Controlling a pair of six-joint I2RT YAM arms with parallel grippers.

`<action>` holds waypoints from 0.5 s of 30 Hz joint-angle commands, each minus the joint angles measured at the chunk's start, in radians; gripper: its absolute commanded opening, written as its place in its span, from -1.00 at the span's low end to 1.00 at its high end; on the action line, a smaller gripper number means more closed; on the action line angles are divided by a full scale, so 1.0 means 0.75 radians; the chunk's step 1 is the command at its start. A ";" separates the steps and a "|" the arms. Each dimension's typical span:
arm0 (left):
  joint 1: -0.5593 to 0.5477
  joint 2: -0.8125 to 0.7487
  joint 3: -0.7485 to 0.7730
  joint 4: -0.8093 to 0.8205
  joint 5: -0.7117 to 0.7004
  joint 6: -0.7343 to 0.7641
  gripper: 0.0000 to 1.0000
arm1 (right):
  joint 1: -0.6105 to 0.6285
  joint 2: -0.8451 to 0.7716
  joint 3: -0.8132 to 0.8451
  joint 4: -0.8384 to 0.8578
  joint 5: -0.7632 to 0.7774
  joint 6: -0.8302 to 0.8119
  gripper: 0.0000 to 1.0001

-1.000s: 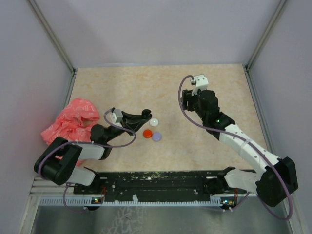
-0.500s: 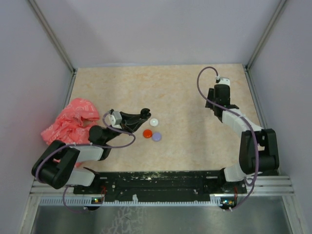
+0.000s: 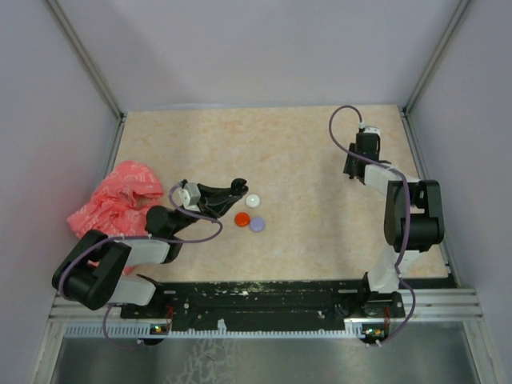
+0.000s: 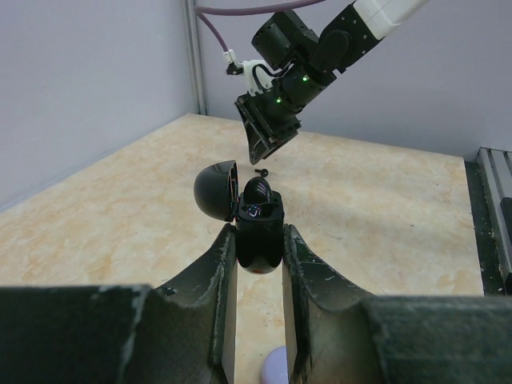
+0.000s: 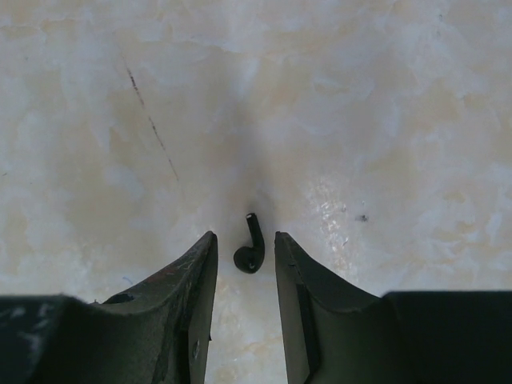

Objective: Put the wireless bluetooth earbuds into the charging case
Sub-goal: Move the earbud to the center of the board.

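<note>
On the table [image 5: 360, 120], a black earbud [image 5: 250, 250] lies just beyond the parted jaws of the right gripper [image 5: 244, 238], apparently untouched. The left gripper [image 4: 258, 234] clamps the open charging case [image 4: 260, 252].

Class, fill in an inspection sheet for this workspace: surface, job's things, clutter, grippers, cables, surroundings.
Surface: beige marbled table; a thin dark scratch shows in the right wrist view.
Job's things: black case, lid open; black earbud lying on the table.
Clutter: pink bag; white disc, red disc, lilac disc.
Grippers: left gripper shut on the case; right gripper open, fingers just short of the earbud, not touching it.
Cables: purple cables loop at both wrists.
Surroundings: grey walls, metal posts.
</note>
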 commanded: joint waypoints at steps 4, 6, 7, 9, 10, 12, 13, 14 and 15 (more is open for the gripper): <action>-0.003 -0.009 0.026 0.029 0.029 0.021 -1.00 | -0.040 0.096 0.163 -0.071 -0.025 -0.011 -0.38; -0.003 -0.006 0.026 0.024 0.031 0.020 -1.00 | -0.040 0.112 0.175 -0.095 -0.036 -0.010 -0.39; -0.003 -0.006 0.028 0.024 0.034 0.020 -1.00 | -0.040 0.114 0.176 -0.105 -0.042 -0.009 -0.40; -0.004 -0.008 0.028 0.020 0.034 0.019 -1.00 | -0.040 0.127 0.180 -0.132 -0.052 -0.009 -0.40; -0.004 -0.010 0.028 0.018 0.034 0.019 -1.00 | -0.040 0.131 0.182 -0.146 -0.059 -0.009 -0.41; -0.005 -0.012 0.030 0.011 0.031 0.019 -1.00 | -0.040 0.138 0.184 -0.184 -0.074 -0.008 -0.43; -0.003 -0.014 0.031 0.006 0.030 0.019 -1.00 | -0.040 0.137 0.180 -0.197 -0.081 -0.009 -0.46; -0.003 -0.016 0.032 0.001 0.032 0.019 -1.00 | -0.041 0.133 0.173 -0.206 -0.094 -0.009 -0.49; -0.003 -0.017 0.034 -0.002 0.034 0.019 -1.00 | -0.040 0.127 0.159 -0.206 -0.102 -0.009 -0.52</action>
